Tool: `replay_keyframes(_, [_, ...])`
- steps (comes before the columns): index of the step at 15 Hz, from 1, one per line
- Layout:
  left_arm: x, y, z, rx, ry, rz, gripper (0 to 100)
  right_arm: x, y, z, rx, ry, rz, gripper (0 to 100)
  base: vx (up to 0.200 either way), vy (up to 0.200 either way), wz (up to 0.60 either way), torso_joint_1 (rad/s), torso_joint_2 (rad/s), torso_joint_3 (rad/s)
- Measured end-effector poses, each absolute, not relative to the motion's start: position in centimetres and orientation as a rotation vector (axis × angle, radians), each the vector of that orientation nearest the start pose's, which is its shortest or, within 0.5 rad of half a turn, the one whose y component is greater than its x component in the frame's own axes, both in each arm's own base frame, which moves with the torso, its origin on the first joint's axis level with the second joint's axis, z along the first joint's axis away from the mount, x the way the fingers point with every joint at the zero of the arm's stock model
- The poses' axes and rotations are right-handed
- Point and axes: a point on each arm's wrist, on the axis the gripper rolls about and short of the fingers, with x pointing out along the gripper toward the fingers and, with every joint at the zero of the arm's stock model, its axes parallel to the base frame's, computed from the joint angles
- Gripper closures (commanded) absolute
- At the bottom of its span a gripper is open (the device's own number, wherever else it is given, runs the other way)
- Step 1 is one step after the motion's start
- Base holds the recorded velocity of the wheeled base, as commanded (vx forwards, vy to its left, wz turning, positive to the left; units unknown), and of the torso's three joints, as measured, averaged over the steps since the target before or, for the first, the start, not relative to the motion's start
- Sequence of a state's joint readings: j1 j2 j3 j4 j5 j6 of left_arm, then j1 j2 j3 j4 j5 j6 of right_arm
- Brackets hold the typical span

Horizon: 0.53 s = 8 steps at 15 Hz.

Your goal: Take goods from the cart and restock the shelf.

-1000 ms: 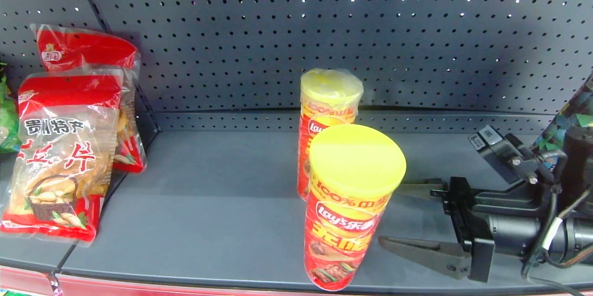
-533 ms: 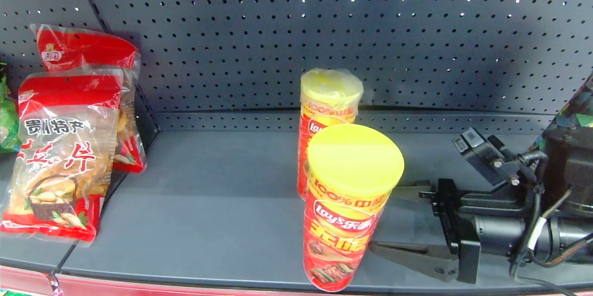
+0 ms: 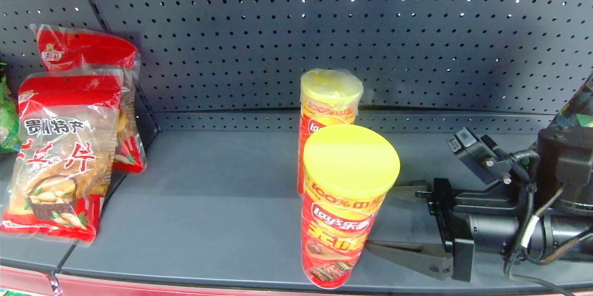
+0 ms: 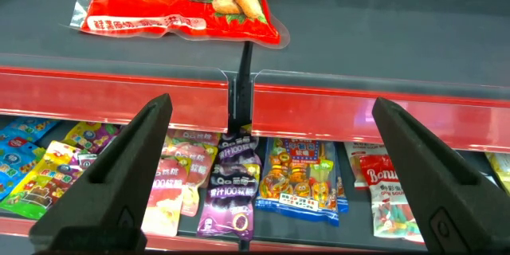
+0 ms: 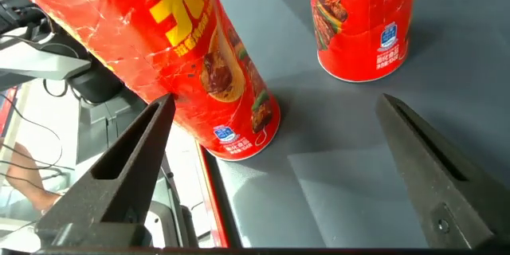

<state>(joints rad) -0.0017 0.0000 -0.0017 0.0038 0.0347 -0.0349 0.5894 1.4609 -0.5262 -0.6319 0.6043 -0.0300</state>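
Two red chip cans with yellow lids stand on the grey shelf (image 3: pixel 208 203). The front can (image 3: pixel 343 222) is near the shelf's front edge, and the back can (image 3: pixel 328 106) stands right behind it. My right gripper (image 3: pixel 382 218) lies low over the shelf on the front can's right side. It is open, one finger (image 3: pixel 403 254) toward the shelf front and the other partly hidden behind the can. In the right wrist view the front can (image 5: pixel 223 88) stands in the gap, close to one finger (image 5: pixel 119 175). My left gripper (image 4: pixel 263 167) is open and holds nothing, before the shelf's red front strip (image 4: pixel 319 107).
Red bags of snacks (image 3: pixel 60 148) stand at the shelf's left end, past a divider. A perforated back wall (image 3: pixel 324 32) closes the shelf. The shelf floor between the bags and the cans is bare. Several small packets (image 4: pixel 239 183) lie on the lower shelf.
My right gripper has slid left along the shelf toward the front can. The front can has shifted slightly to the left. The back can and the bags have kept their places.
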Motion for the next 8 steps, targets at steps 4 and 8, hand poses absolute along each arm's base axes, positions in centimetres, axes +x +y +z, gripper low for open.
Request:
replay_keyframes(4, [-2.29, 0.08, 7.56, -0.035, 0.002, 0.033, 0, 18.08, 13.66, 17.23, -0.024, 0.308, 1.190, 0, 0.000, 0.000, 0.00, 0.000, 0.00, 0.000])
replay_keyframes(8, [-2.29, 0.08, 7.55, -0.035, 0.002, 0.033, 0, 17.97, 13.52, 17.16, -0.023, 0.310, 1.186, 0, 0.000, 0.000, 0.00, 0.000, 0.00, 0.000])
